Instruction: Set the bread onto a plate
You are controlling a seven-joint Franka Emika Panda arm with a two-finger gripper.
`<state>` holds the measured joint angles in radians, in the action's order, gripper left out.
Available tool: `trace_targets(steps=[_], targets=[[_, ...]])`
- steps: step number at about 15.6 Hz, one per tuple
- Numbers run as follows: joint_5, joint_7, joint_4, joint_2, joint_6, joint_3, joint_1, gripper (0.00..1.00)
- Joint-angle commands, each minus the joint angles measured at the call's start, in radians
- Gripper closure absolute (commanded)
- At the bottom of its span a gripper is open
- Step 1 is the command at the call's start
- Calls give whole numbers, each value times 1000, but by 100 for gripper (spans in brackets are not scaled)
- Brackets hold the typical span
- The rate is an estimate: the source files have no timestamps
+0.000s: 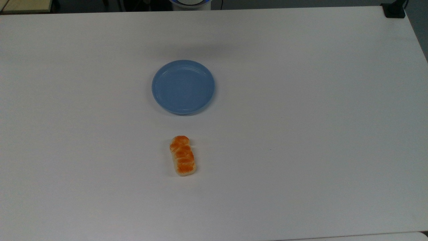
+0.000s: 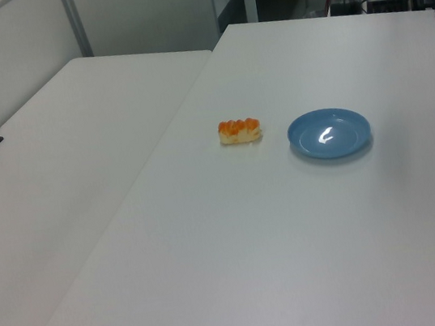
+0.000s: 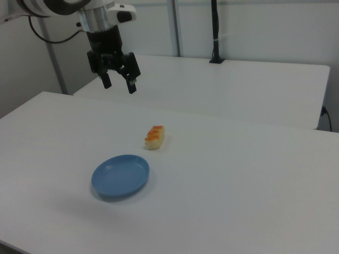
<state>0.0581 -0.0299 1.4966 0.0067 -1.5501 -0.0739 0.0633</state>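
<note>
Bread lies flat on the white surface, glazed orange-brown top up, pale sides showing, long axis running toward the plate in the top view. It sits below the plate in the top view, near it but clearly apart, not touching. In the left view the bread is just to the left view's left of the plate, a strip of bare surface between them. In the right view the bread lies beyond the plate and slightly to the right view's right. The plate is round, light blue, low rim, nothing on it, a glare spot on its floor in the left view. End effector hangs in the air at the right view's upper left, well above the surface and well apart from both bread and plate; its two dark fingers point downward and are spread with a clear gap, released, grasping nothing. White arm segments reach in from the right view's top left corner. A second white table stands behind the surface in the right view, with a black post rising from it. Soft shadow on the surface above the plate in the top view.
</note>
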Motion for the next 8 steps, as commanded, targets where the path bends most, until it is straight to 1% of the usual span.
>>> trace_targets(steps=[1, 3, 8], targets=[[15, 28, 4, -8, -19, 2, -3, 0], [31, 9, 4, -8, 37, 3, -8, 0], [26, 22, 4, -7, 27, 6, -10, 0]])
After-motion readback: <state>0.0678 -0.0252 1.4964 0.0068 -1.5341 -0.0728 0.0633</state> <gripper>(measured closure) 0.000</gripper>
